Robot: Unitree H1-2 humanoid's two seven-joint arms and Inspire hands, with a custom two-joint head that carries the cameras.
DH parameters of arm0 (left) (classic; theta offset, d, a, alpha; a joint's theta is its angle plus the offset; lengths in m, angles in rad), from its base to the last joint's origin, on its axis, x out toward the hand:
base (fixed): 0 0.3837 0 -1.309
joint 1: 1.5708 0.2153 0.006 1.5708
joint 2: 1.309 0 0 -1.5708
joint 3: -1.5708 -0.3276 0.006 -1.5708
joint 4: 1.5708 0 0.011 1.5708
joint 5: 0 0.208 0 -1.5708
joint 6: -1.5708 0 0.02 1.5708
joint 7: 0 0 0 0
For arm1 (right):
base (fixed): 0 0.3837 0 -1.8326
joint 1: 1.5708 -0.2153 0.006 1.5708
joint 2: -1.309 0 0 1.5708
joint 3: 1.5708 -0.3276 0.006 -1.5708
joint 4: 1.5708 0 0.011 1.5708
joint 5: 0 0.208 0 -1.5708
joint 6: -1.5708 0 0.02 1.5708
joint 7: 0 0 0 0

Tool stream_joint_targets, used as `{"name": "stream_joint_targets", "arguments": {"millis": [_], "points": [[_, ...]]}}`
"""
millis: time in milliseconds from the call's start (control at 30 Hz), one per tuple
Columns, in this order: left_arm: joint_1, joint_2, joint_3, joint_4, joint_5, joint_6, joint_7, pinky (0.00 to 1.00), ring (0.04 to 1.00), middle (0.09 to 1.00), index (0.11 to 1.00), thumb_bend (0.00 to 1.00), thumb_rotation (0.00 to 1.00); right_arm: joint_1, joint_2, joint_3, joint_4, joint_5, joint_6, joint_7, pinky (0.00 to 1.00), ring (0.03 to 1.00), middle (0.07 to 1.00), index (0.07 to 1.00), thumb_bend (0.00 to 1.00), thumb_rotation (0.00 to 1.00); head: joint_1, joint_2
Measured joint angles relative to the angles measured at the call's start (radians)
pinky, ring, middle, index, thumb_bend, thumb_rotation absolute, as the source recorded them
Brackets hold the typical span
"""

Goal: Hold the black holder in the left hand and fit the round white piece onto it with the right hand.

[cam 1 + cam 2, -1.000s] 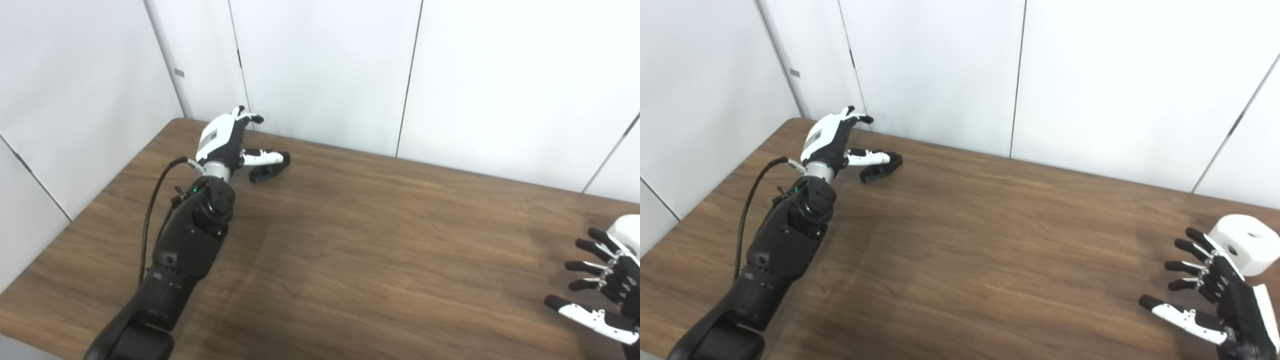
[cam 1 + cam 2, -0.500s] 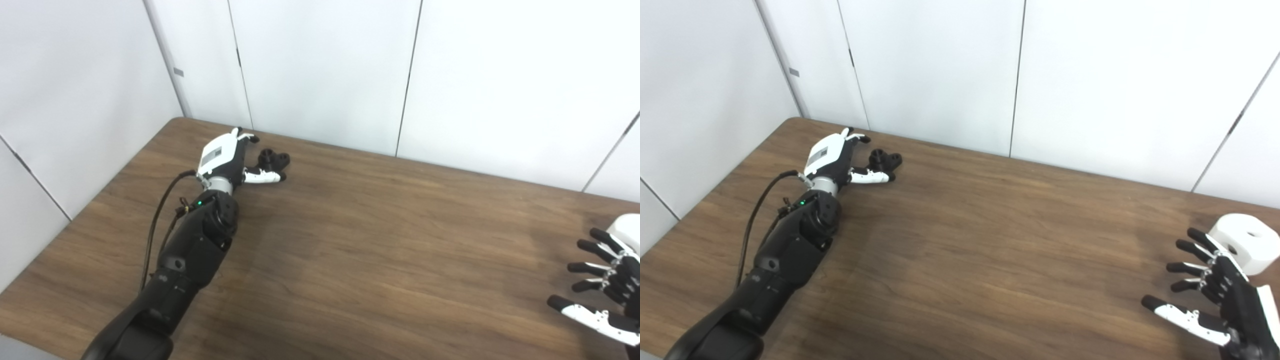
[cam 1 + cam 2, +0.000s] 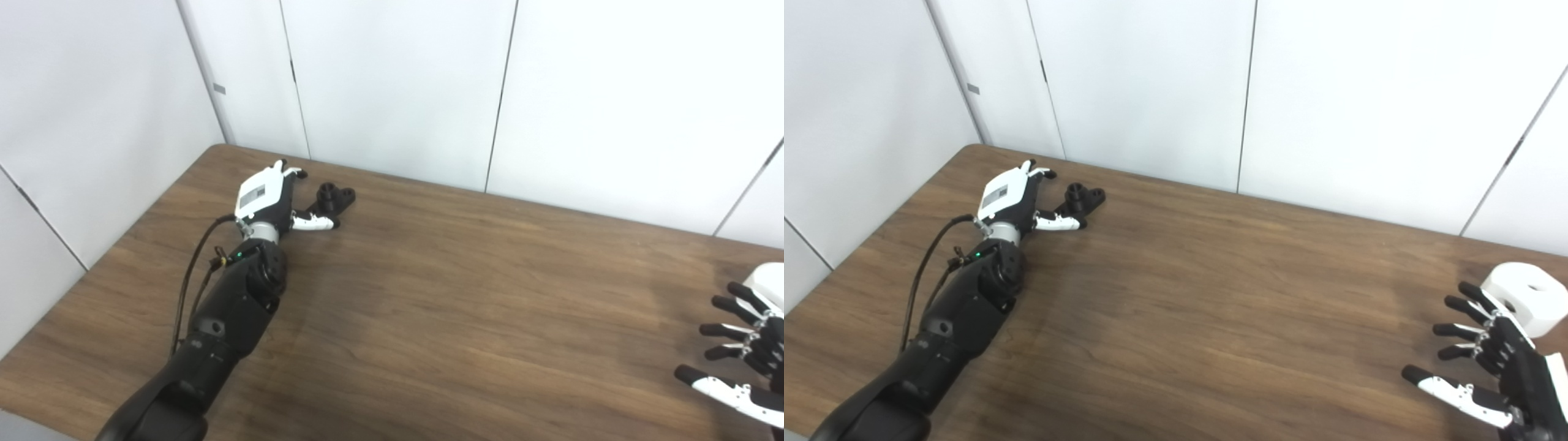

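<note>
Your left hand lies low at the far left with fingers loose beside the black holder, gripping nothing, while your right hand spreads open near the white piece, so a careless curl could knock the holder away.

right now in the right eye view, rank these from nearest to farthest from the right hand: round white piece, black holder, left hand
1. Round white piece, just beyond the right hand at the table's right edge.
2. Black holder, far left, near the back.
3. Left hand, just left of the holder.
</note>
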Motion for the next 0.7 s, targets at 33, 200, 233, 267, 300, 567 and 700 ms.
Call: {"name": "stream_joint_targets", "arguments": {"millis": [33, 200, 233, 267, 300, 567, 700], "points": [[0.000, -0.001, 0.000, 0.002, -0.002, -0.002, 0.003, 1.00, 1.000, 1.000, 0.790, 1.00, 0.31, 0.002, 0.000, 0.000, 0.000, 0.000, 0.000, 0.000, 0.47, 0.643, 0.796, 0.843, 0.74, 0.04, -0.002, 0.002], [0.001, -0.014, 0.005, 0.037, -0.031, -0.026, 0.018, 1.00, 1.000, 1.000, 0.749, 0.99, 0.30, 0.009, 0.000, -0.001, -0.006, 0.001, 0.000, 0.001, 0.47, 0.642, 0.796, 0.845, 0.74, 0.05, -0.002, 0.003], [0.001, -0.019, 0.005, 0.048, -0.040, -0.036, 0.020, 1.00, 1.000, 1.000, 0.739, 0.98, 0.29, 0.010, 0.000, -0.001, -0.007, 0.001, 0.001, 0.001, 0.47, 0.642, 0.795, 0.843, 0.74, 0.06, -0.003, 0.005], [0.001, -0.022, 0.004, 0.057, -0.044, -0.044, 0.022, 1.00, 1.000, 1.000, 0.735, 0.98, 0.29, 0.010, 0.000, -0.001, -0.008, 0.001, 0.001, 0.001, 0.47, 0.642, 0.794, 0.843, 0.74, 0.07, -0.003, 0.006], [0.001, -0.025, 0.005, 0.068, -0.050, -0.060, 0.025, 1.00, 1.000, 1.000, 0.725, 0.98, 0.27, 0.010, 0.000, -0.001, -0.010, 0.002, 0.001, 0.001, 0.47, 0.643, 0.793, 0.842, 0.74, 0.08, -0.003, 0.006], [0.000, -0.058, 0.043, 0.111, -0.140, -0.119, 0.057, 1.00, 1.000, 1.000, 0.688, 0.93, 0.24, 0.011, 0.000, -0.002, -0.022, 0.001, 0.010, 0.001, 0.46, 0.636, 0.791, 0.837, 0.73, 0.09, -0.009, 0.011], [-0.002, -0.062, 0.043, 0.140, -0.150, -0.148, 0.082, 1.00, 1.000, 1.000, 0.681, 0.93, 0.25, 0.013, -0.001, -0.001, -0.039, 0.001, 0.016, 0.002, 0.46, 0.631, 0.787, 0.833, 0.73, 0.12, -0.012, 0.015]]}}
